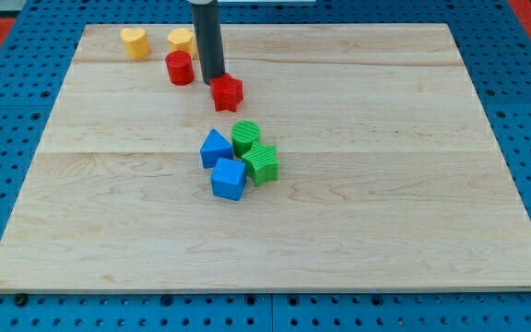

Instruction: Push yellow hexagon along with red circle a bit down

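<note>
The yellow hexagon (181,41) sits near the view's top left of the wooden board, partly behind my rod. The red circle (180,68) stands just below it, nearly touching. My tip (213,77) rests on the board just right of the red circle and lower right of the yellow hexagon. A red star-shaped block (228,92) lies right below the tip, touching or almost touching it.
A second yellow block (135,42), heart-like, sits left of the hexagon. Near the board's middle is a cluster: a blue triangular block (215,148), a blue cube (229,178), and two green blocks (245,136) (262,163). The board (385,184) lies on blue pegboard.
</note>
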Action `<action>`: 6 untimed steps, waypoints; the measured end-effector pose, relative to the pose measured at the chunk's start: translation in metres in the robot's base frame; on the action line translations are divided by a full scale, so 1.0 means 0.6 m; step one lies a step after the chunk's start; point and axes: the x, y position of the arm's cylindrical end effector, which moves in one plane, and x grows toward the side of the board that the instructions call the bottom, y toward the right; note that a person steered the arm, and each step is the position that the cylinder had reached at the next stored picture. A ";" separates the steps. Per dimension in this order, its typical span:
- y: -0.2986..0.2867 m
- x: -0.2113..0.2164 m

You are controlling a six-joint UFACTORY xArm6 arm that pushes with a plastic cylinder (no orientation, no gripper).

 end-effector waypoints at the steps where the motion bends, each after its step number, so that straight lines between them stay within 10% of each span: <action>1: -0.006 0.002; 4: -0.006 -0.199; 6: -0.076 -0.175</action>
